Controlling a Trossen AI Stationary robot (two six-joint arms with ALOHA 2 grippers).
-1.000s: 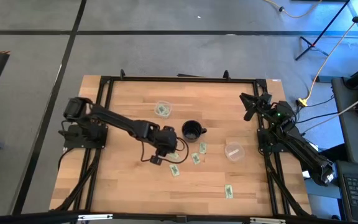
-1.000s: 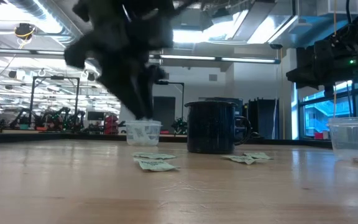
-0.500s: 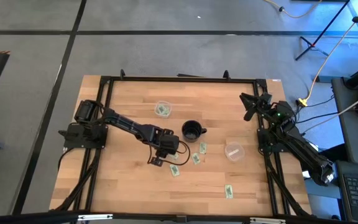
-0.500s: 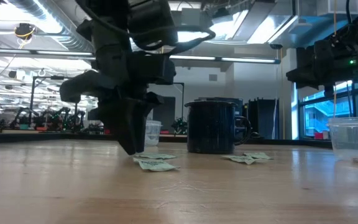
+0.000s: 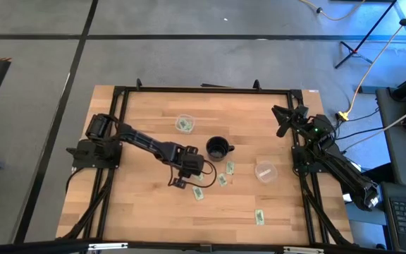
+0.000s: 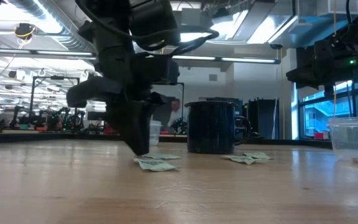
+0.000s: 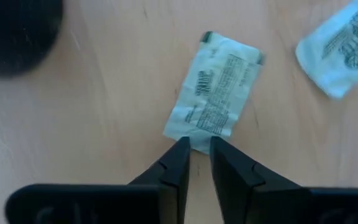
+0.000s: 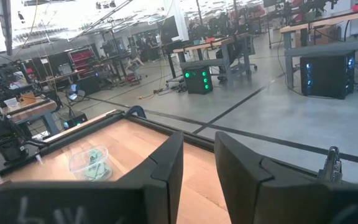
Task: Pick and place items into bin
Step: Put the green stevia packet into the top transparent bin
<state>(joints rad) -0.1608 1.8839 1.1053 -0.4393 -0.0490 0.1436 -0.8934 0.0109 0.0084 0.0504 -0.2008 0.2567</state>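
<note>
High: left gripper (image 5: 189,176) down among scattered packets (image 5: 221,180) beside black mug (image 5: 218,149); right gripper (image 5: 282,121) parked at far table edge.
Low: fingertips at table level.
Left wrist: nearly closed, nipping packet edge (image 7: 214,93) for lift.
Right wrist: narrow gap, empty; clear tub (image 8: 90,162) beyond holds green packets.

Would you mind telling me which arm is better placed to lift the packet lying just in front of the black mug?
The left. Its gripper is down at the table with its jaws nipping the edge of that packet, beside the mug. The right gripper waits raised at the table's far right edge.
</note>
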